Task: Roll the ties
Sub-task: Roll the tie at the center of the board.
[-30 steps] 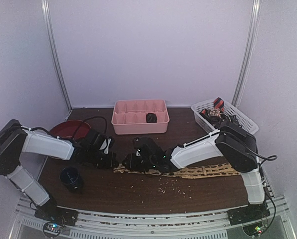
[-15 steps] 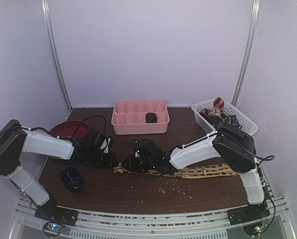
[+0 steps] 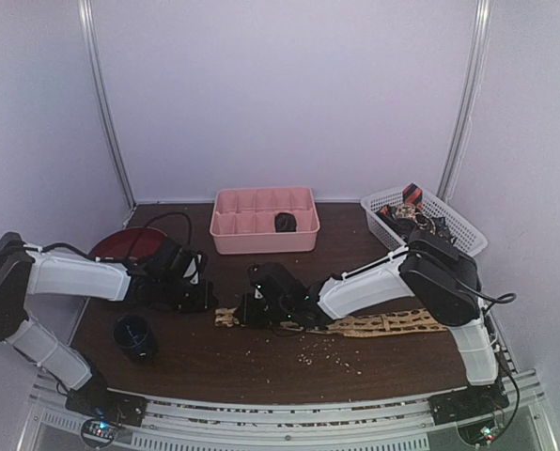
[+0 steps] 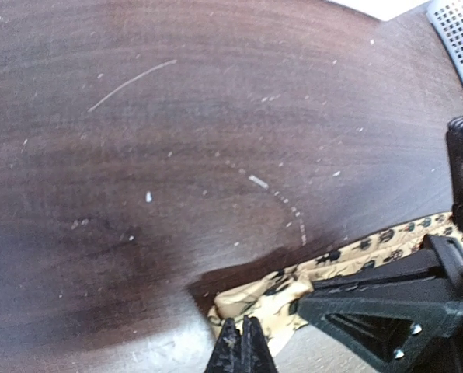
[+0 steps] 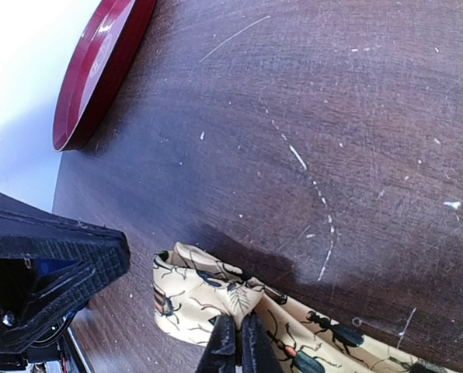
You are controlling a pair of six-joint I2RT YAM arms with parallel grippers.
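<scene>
The right gripper has its jaws pressed together on the tan tie, pinching the beetle-patterned cloth just behind its folded, bunched end. That end bulges out ahead of the tips and to their left on the dark table. The rest of the tie trails back behind the jaws, under the right arm. The left gripper is also closed tight, with nothing visibly caught. Its tips sit at the near edge of the same folded end, and I cannot tell whether they touch it. A red plate lies far ahead of the right jaws, to their left. Well beyond both grippers, a pink tray holds a rolled dark tie, and a white basket holds more ties.
</scene>
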